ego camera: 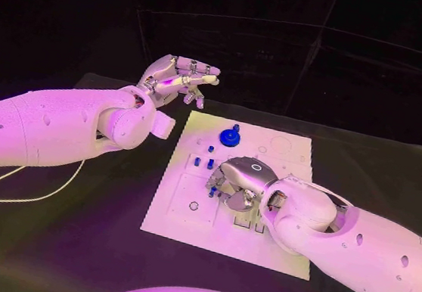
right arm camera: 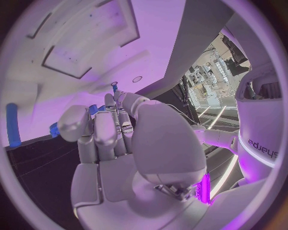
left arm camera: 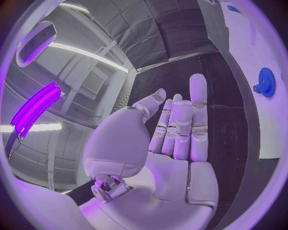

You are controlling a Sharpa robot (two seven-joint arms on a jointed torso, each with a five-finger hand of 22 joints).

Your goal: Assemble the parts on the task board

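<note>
The right robot hand [ego camera: 239,186] sits right on top of the middle of the task board [ego camera: 184,222], so whatever's under its palm is covered, and you can't tell if its fingers [ego camera: 218,190] are actually pinching one of the small blue parts [ego camera: 196,161] or just touching the board. The little pegs near it look like small upright cylinders. In the right wrist view the hand's own bulk blocks only a small part of the board, and a blue piece [right arm camera: 12,124] sits squeezed against the circle's rim. In the left wrist view the blue gear [left arm camera: 264,82] is jammed at the rim too, with the board cut off there.
</note>
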